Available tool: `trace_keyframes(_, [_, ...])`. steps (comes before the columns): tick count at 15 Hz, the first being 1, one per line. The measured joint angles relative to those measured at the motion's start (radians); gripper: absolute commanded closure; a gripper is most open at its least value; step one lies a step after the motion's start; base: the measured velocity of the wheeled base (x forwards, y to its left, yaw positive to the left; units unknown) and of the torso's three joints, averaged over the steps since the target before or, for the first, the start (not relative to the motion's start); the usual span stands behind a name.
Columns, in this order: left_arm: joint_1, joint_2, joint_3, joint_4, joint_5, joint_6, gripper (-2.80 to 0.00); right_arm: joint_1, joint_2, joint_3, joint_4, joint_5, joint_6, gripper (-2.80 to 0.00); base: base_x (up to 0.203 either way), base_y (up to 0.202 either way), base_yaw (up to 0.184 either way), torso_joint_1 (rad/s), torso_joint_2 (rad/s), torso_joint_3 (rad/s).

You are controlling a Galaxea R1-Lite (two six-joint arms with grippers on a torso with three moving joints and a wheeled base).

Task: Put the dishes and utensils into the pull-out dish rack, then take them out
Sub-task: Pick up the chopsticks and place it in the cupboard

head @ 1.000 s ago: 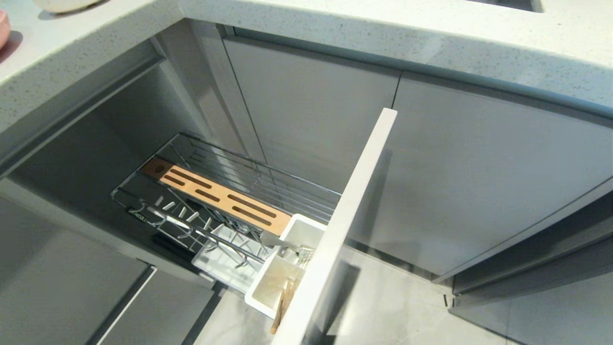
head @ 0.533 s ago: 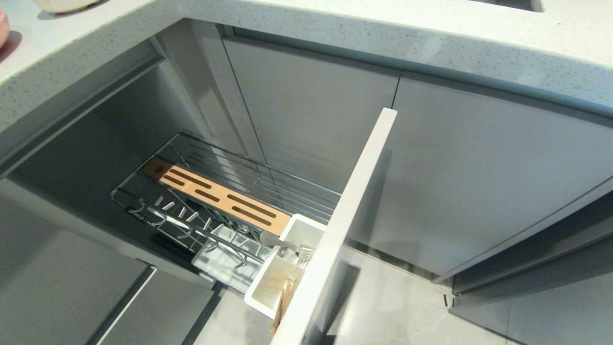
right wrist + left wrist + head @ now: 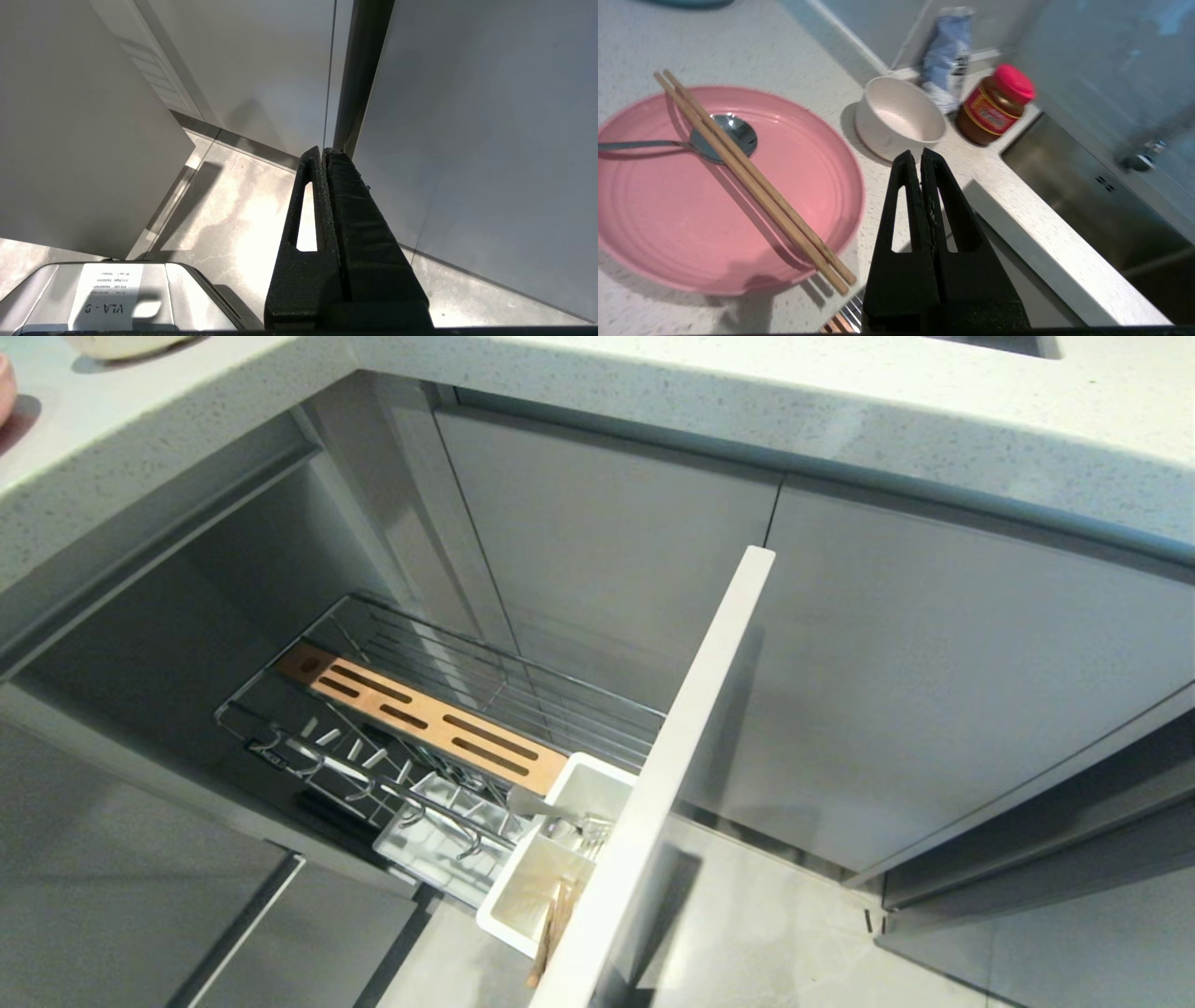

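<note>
left claw over the desk edge, rack pulled out below

the left claw hangs above the edge of the speckled desk, its two black fingers pressed together with nothing between them. just beside it on the desk lies the pink plate. a pair of chopsticks lies slantwise across the plate, one end sticking out past the rim nearest the claw. the grey metal spoon rests on the plate with its bowl tucked under the chopsticks and its handle running off toward the far rim. past the claw tips stands the small white bowl, upright and apart from the plate. close behind the bowl stand a jar with a red lid and a blue and white pouch. a steel sink lies beyond the desk corner.

the right claw is low beside the grey cabinet doors, pointing at the pale floor, its fingers together and holding nothing.

in the head view neither arm shows. the pull-out dish rack stands drawn out from the cabinet, its wooden strip lying along the wire basket, its white cutlery caddy against the pale front panel. some utensils already stand in the caddy.
</note>
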Motion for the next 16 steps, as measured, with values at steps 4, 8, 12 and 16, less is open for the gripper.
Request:
trace_keyframes(4, [-0.001, 0.126, -0.115, 0.135, 0.113, -0.041, 0.00, 0.000, 0.000, 0.000, 0.000, 0.000, 0.000, 0.00, 0.000, 0.000, 0.000, 0.000, 0.00, 0.000])
trace_keyframes(8, [-0.013, 0.193, -0.236, 0.377, 0.130, -0.062, 0.00, 0.000, 0.000, 0.000, 0.000, 0.000, 0.000, 0.00, 0.000, 0.000, 0.000, 0.000, 0.00, 0.000])
trace_keyframes(12, [-0.015, 0.214, -0.250, 0.448, 0.189, -0.001, 0.00, 0.000, 0.000, 0.000, 0.000, 0.000, 0.000, 0.00, 0.000, 0.000, 0.000, 0.000, 0.00, 0.000])
trace_keyframes(16, [-0.015, 0.218, -0.251, 0.453, 0.237, 0.012, 0.00, 0.000, 0.000, 0.000, 0.000, 0.000, 0.000, 0.00, 0.000, 0.000, 0.000, 0.000, 0.00, 0.000])
